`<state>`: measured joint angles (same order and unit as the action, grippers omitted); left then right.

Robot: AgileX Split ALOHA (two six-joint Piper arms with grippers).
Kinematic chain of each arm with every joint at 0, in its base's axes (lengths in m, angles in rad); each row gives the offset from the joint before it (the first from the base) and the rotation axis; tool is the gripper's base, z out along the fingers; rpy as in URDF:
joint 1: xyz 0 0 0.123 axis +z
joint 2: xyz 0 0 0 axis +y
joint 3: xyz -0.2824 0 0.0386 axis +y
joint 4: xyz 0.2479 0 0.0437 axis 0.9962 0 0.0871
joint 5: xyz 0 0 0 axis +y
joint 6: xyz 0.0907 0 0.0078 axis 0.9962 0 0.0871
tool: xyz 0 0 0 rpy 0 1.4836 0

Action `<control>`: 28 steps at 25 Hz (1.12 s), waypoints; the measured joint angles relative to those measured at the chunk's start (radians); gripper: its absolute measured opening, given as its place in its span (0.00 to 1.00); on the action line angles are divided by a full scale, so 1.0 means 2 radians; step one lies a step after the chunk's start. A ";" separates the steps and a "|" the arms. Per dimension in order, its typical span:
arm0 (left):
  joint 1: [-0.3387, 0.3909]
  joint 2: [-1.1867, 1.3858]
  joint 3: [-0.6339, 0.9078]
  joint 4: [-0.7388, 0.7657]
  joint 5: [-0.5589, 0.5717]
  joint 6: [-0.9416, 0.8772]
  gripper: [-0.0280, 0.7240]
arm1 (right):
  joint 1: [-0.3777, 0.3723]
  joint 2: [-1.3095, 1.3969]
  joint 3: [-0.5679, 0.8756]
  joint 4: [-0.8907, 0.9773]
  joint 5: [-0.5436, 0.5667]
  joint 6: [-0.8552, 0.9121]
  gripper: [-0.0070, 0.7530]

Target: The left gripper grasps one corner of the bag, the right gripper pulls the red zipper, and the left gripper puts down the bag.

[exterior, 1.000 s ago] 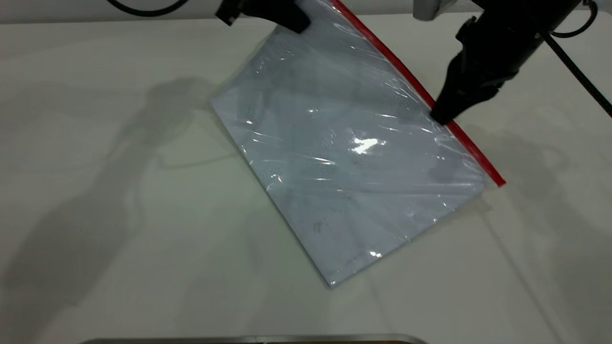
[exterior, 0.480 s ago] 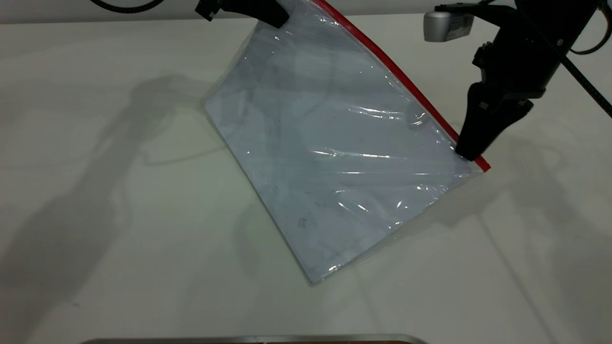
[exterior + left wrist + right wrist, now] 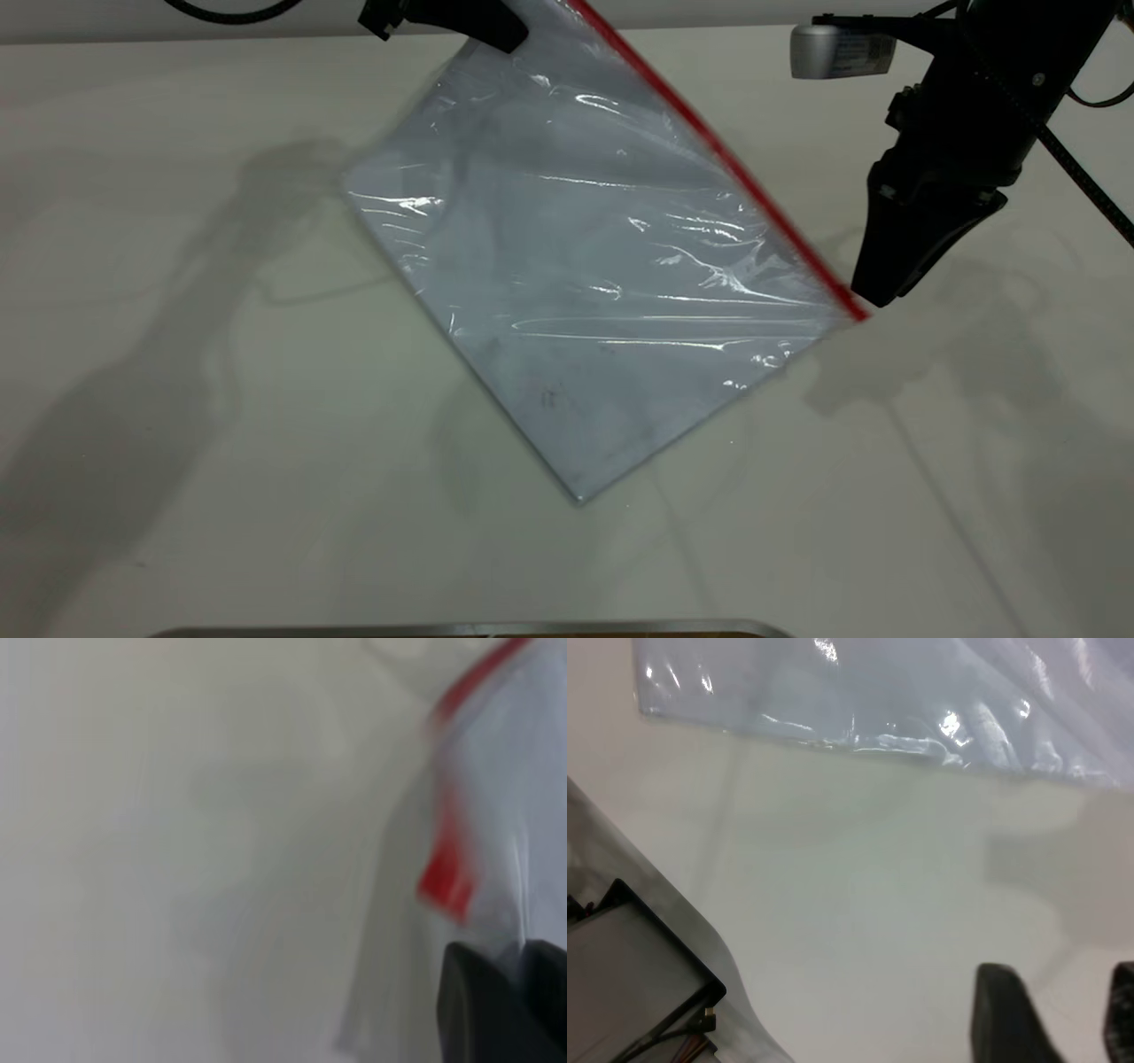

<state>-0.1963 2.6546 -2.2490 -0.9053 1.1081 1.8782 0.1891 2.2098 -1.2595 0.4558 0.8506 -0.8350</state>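
While the pale bench (image 3: 177, 496) spreads beneath it, the clear bag (image 3: 585, 283) hangs tilted from its top corner (image 3: 540, 22).

Largest after the bench, the bag holds a bluish-white sheet that fills nearly its whole area; its lowest corner meets the bench near the middle. Its long axis slants from the upper centre down toward the right, and the red zipper (image 3: 726, 164) follows that upper-right edge, ending just beside the right hand (image 3: 873, 297). The left hand (image 3: 496, 31) is starting to open at the corner at the top edge of the exterior view. The right hand stands apart from the plastic, its fingers (image 3: 1010, 1019) spread and gripping nothing.
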 joint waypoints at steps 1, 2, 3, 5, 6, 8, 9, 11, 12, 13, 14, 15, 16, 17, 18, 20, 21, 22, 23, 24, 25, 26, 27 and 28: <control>0.001 0.000 0.000 -0.001 -0.001 -0.004 0.27 | 0.000 0.000 0.000 0.000 0.000 0.001 0.50; 0.002 0.000 0.000 -0.002 -0.003 -0.010 0.32 | 0.000 0.000 0.000 0.000 -0.002 0.002 0.58; 0.002 0.000 0.000 -0.002 -0.005 -0.019 0.37 | 0.000 0.000 0.000 0.000 -0.006 0.002 0.62; 0.002 0.000 0.000 -0.002 -0.015 -0.043 0.49 | 0.000 0.000 0.000 0.000 -0.017 0.002 0.72; 0.002 0.000 0.000 -0.002 -0.022 -0.061 0.55 | 0.000 0.000 0.000 0.000 -0.025 0.002 0.74; 0.002 -0.001 0.000 -0.001 -0.040 -0.099 0.66 | 0.000 0.000 0.000 0.000 -0.045 0.002 0.78; 0.002 -0.002 0.000 0.002 -0.051 -0.121 0.71 | 0.000 0.000 0.000 0.000 -0.059 0.002 0.78; 0.002 -0.009 0.000 0.020 -0.069 -0.173 0.78 | 0.000 0.000 -0.001 -0.003 -0.084 0.002 0.78; 0.002 -0.016 0.000 0.035 -0.073 -0.211 0.80 | 0.000 0.000 -0.007 -0.010 -0.088 0.004 0.78; 0.002 -0.026 0.000 0.051 -0.074 -0.256 0.81 | 0.000 -0.002 -0.017 -0.023 -0.086 0.009 0.78; 0.002 -0.035 0.000 0.068 -0.074 -0.296 0.82 | 0.000 -0.005 -0.029 -0.036 -0.083 0.018 0.78; 0.002 -0.050 0.000 0.085 -0.073 -0.343 0.81 | 0.000 -0.012 -0.046 -0.053 -0.076 0.030 0.78; 0.002 -0.066 0.000 0.106 -0.070 -0.388 0.82 | 0.000 -0.020 -0.067 -0.063 -0.066 0.043 0.78; 0.002 -0.083 0.000 0.128 -0.067 -0.429 0.82 | 0.000 -0.029 -0.091 -0.075 -0.052 0.055 0.78; 0.002 -0.098 0.000 0.146 -0.062 -0.459 0.82 | 0.000 -0.040 -0.112 -0.085 -0.039 0.065 0.78; 0.002 -0.137 0.000 0.184 -0.056 -0.518 0.82 | 0.000 -0.062 -0.166 -0.100 0.000 0.086 0.78; 0.002 -0.154 0.000 0.199 -0.050 -0.543 0.82 | 0.000 -0.071 -0.193 -0.106 0.020 0.093 0.78; 0.002 -0.174 0.000 0.211 -0.044 -0.562 0.82 | 0.000 -0.082 -0.215 -0.112 0.038 0.100 0.78; 0.002 -0.195 0.000 0.224 -0.037 -0.583 0.82 | 0.000 -0.092 -0.241 -0.117 0.060 0.108 0.78; 0.002 -0.215 0.000 0.236 -0.027 -0.603 0.82 | 0.000 -0.100 -0.266 -0.120 0.083 0.116 0.78; 0.002 -0.232 0.000 0.245 -0.014 -0.617 0.82 | 0.000 -0.111 -0.286 -0.123 0.101 0.123 0.78; 0.002 -0.252 0.000 0.250 -0.002 -0.632 0.82 | 0.000 -0.122 -0.308 -0.126 0.124 0.132 0.78; 0.002 -0.271 0.000 0.257 0.014 -0.645 0.82 | 0.000 -0.135 -0.327 -0.127 0.146 0.142 0.78; 0.002 -0.291 0.000 0.263 0.029 -0.654 0.82 | 0.000 -0.145 -0.343 -0.128 0.167 0.150 0.78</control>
<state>-0.1918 2.0730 -2.2490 -0.3795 1.1652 0.5706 0.1891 1.9194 -1.9458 0.1990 1.1845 -0.5349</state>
